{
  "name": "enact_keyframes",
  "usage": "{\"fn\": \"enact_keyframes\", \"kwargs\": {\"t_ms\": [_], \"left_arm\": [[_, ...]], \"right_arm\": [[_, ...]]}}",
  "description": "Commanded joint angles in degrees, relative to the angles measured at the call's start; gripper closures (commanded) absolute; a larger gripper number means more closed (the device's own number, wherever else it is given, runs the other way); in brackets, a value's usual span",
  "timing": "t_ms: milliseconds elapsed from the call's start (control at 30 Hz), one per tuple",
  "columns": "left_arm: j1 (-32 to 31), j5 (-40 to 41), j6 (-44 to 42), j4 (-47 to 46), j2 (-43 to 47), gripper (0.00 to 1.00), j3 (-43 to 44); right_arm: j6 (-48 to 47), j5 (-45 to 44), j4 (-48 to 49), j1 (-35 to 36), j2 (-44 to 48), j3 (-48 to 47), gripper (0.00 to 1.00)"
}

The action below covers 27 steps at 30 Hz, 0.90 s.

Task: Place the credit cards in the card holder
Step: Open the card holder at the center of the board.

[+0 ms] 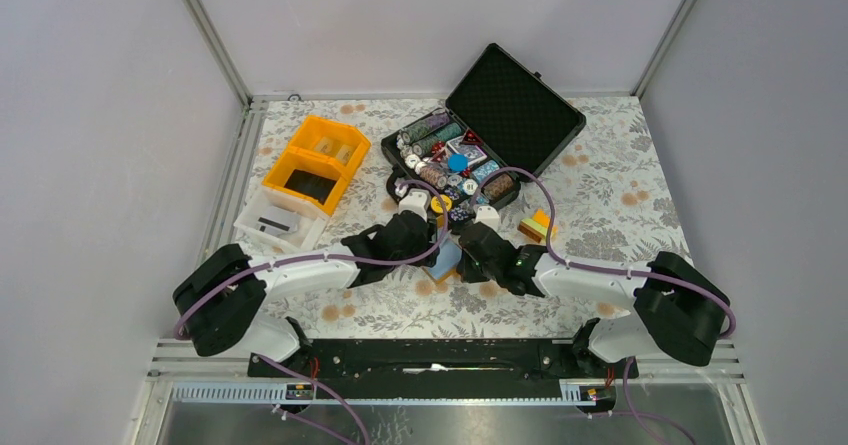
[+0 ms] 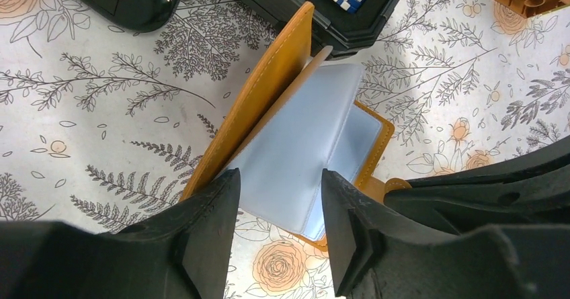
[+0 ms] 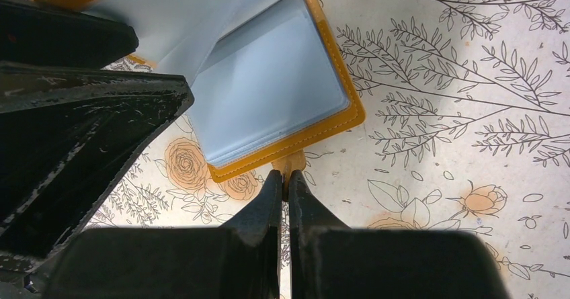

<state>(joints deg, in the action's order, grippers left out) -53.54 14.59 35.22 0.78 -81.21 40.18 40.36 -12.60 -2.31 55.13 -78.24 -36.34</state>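
Observation:
The card holder (image 2: 269, 104) is an orange folding wallet, lying open on the floral cloth with its left cover tilted up. Its pale blue-grey pocket pages (image 2: 302, 138) fan out between the covers. My left gripper (image 2: 279, 178) is open, its fingertips either side of the near edge of those pages. My right gripper (image 3: 286, 175) is shut on the small orange tab of the card holder (image 3: 269, 84). From above, both grippers meet over the card holder (image 1: 447, 257) at the table's middle. The credit cards do not show as separate things; none lies loose in view.
An open black case (image 1: 480, 135) full of poker chips stands just behind the wallet, its edge close to the left fingers (image 2: 336, 23). An orange bin (image 1: 315, 160) and a white tray (image 1: 280, 220) sit at the back left. Small bricks (image 1: 538, 225) lie to the right.

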Motion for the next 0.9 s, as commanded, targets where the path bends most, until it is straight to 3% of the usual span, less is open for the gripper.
{"fn": "enact_keyframes", "kwargs": {"t_ms": [0,200,433,867], "left_arm": [[0.23,2.5,-2.57,-0.86,0.51,0.48,2.57],[0.62,1.71,-3.71,-1.3,0.85,0.42,2.71],[0.81,-0.92,-3.89,-3.1,-1.14,0.45,3.22],[0.88,5.98,-5.88,1.23,-5.92,0.64,7.3]], "right_arm": [[-0.39,-1.12,0.37,0.32,-0.52,-0.56,1.0],[-0.39,-1.14,0.37,0.32,-0.43,-0.51,1.0],[-0.41,-1.2,0.37,0.32,-0.43,-0.52,1.0],[-0.37,-1.77,-0.02,0.32,0.19,-0.4,1.0]]}}
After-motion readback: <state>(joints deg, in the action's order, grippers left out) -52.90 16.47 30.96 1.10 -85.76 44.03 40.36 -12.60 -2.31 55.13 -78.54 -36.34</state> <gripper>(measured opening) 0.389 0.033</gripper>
